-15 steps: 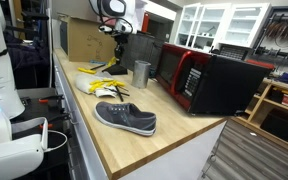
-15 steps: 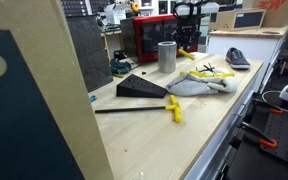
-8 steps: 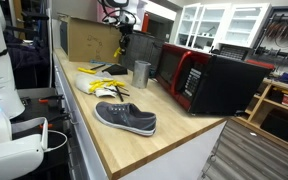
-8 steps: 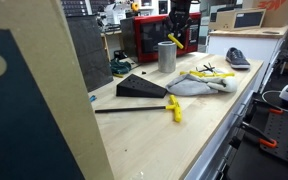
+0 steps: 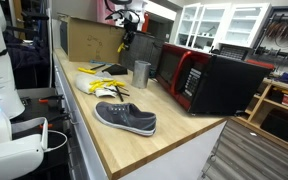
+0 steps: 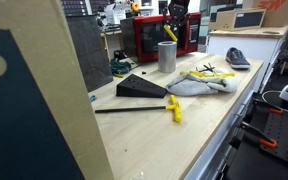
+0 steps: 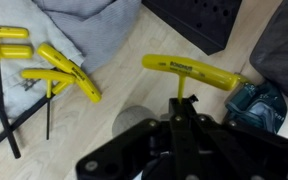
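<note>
My gripper (image 7: 181, 118) is shut on the thin shaft of a yellow T-handle hex key (image 7: 194, 72). In both exterior views the gripper (image 5: 126, 28) (image 6: 172, 16) holds the key (image 5: 124, 43) (image 6: 170, 33) in the air above a grey metal cup (image 5: 141, 73) (image 6: 166, 56) on the wooden bench. In the wrist view the cup (image 7: 132, 122) shows below, partly hidden by the gripper body. Several more yellow T-handle keys (image 7: 44, 65) lie on a grey cloth (image 7: 84, 20) (image 6: 199, 84).
A red and black microwave (image 5: 209, 80) stands beside the cup. A grey shoe (image 5: 126, 118) (image 6: 238, 58) lies near the bench end. A cardboard box (image 5: 84, 38) stands at the back. A black wedge (image 6: 142, 87) and a yellow-handled tool (image 6: 174, 108) lie past the cloth.
The gripper has risen with the yellow hex key, from already in the air to well above the cup.
</note>
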Action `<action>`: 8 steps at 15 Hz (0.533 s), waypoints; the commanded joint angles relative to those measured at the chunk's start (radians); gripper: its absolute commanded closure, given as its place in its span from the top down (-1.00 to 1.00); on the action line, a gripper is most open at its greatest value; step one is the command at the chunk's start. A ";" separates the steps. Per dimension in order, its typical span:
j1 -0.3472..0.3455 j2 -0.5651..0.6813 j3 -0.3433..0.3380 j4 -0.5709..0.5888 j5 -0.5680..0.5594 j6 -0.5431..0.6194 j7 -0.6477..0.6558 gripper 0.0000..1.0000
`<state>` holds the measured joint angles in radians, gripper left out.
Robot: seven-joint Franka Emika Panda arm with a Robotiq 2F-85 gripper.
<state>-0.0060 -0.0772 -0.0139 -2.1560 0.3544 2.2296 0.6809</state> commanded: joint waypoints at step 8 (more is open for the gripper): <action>-0.065 0.065 -0.075 0.035 0.278 -0.044 -0.158 -0.98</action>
<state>-0.0516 -0.0331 -0.0751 -2.1559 0.5621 2.2258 0.5680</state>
